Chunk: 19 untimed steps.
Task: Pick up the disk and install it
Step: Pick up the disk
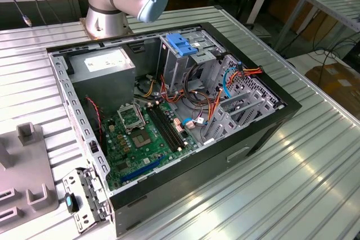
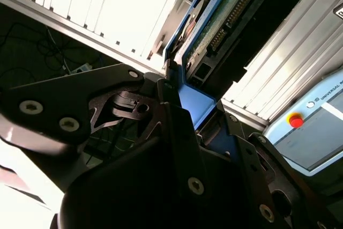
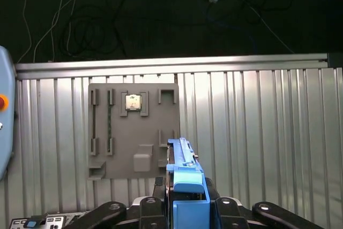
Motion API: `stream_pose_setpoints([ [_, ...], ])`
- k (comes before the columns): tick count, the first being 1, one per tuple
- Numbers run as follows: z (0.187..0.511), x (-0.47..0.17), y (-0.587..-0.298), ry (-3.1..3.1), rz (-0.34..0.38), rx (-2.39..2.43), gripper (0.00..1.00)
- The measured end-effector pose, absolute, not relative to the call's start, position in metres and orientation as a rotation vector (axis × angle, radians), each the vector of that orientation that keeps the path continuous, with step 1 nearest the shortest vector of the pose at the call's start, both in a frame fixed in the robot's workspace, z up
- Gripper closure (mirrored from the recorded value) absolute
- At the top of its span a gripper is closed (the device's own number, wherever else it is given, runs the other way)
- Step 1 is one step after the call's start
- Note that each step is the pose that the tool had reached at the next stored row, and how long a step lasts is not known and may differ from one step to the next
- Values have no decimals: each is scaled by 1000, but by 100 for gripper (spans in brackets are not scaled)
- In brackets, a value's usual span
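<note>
The disk [image 3: 185, 167], a slim slab in a bright blue plastic bracket, stands edge-on between my black fingers in the first wrist view. My gripper [image 3: 187, 202] is shut on its lower end. In the second wrist view the disk [image 2: 214, 22] shows its green circuit board and connector side inside the blue frame, and the gripper [image 2: 185, 97] clamps the blue bracket end. The disk hangs above the ribbed metal table, beside the grey fixture plate [image 3: 134, 132]. In the exterior view the open computer case [image 1: 264, 133] lies on the table, its tall metal drive cage [image 1: 183, 54] topped by a blue plate.
The fixture plate [image 1: 25, 178] lies at the exterior view's left and carries a small chip [image 3: 132, 102] in one pocket. A pendant with a red button [image 2: 296, 120] lies nearby. The table's edge [image 3: 171, 64] drops to a dark floor with cables. The arm's base [image 1: 112, 4] stands behind the case.
</note>
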<state>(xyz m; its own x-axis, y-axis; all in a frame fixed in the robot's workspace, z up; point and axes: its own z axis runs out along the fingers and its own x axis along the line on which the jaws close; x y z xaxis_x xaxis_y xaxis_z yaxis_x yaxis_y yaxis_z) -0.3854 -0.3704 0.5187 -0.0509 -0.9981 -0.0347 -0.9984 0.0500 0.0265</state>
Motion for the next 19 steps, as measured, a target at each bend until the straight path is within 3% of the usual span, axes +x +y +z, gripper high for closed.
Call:
stream_pose_setpoints([
  [19, 519, -371, -370, 2271, 68, -2159, 63],
])
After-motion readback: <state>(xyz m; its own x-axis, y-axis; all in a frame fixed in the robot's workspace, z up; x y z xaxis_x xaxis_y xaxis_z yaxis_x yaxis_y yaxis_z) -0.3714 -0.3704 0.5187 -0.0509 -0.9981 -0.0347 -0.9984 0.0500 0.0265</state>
